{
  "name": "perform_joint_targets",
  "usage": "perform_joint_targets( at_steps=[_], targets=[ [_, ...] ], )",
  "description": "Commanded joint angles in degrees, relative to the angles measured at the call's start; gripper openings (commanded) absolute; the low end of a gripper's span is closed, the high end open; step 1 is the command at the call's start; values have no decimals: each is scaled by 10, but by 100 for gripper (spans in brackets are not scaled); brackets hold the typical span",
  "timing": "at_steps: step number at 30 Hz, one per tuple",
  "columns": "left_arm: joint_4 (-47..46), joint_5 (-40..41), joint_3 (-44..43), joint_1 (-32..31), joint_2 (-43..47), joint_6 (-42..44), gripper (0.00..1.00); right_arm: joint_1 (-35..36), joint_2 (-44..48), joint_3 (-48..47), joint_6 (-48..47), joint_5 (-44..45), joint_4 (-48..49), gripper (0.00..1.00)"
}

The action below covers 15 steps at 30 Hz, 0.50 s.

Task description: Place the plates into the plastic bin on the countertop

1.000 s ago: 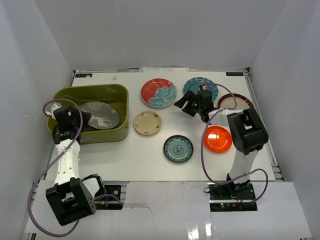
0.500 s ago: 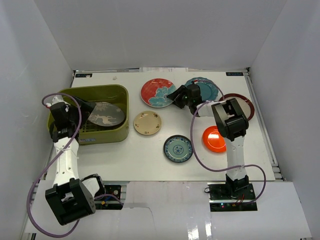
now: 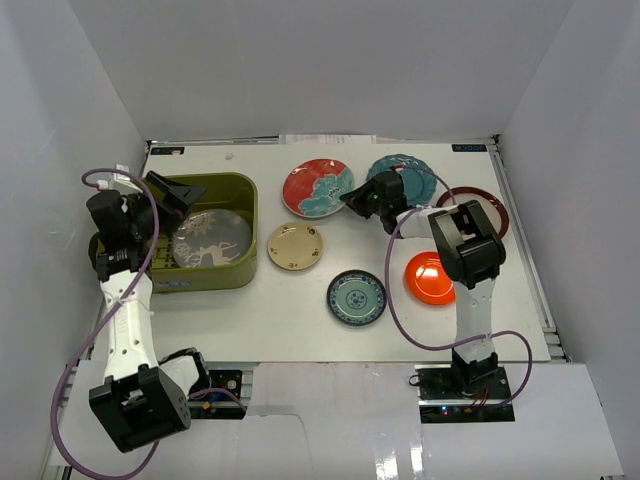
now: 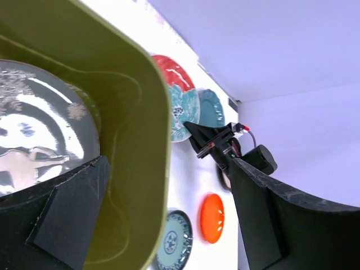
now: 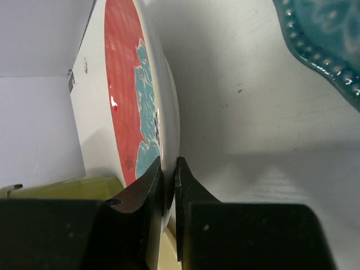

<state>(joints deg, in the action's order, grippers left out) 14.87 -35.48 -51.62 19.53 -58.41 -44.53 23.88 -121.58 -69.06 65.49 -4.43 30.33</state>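
The red flowery plate [image 3: 316, 186], at the back of the worktop [image 3: 290, 315] near the green bin [image 3: 251, 225], looks hard, slippery and easy to break, so the right fingers [image 5: 140, 197] pinch its thin edge, while the left fingers [image 4: 73, 214] are spread wide.

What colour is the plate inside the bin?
The plate is grey with deer; top external view.

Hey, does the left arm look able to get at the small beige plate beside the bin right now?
Probably yes. The left gripper hangs open and empty over the bin, and the small beige plate lies uncovered just past the bin's right wall, with only that wall between them.
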Motion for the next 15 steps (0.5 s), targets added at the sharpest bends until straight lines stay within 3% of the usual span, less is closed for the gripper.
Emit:
perform_joint_targets(
  at_steps=[1,6,9,10,15],
  targets=[
    [-27,-50,-24,-23,20,-37,98,-6,116,-15,-14,-6,114,8],
    [-90,-56,-51,-118,-12,-67,98,-22,209,10,-40,-39,133,8],
    [-95,-56,-83,-186,-51,-65,98,-43,265,73,-12,-104,171,8],
    [-95,-37,-91,-233,-72,-63,98,-47,297,95,-6,-117,194,8],
    [-71,46,-145,-302,-130,-21,98,-55,406,220,-14,-185,200,8]
  ],
)
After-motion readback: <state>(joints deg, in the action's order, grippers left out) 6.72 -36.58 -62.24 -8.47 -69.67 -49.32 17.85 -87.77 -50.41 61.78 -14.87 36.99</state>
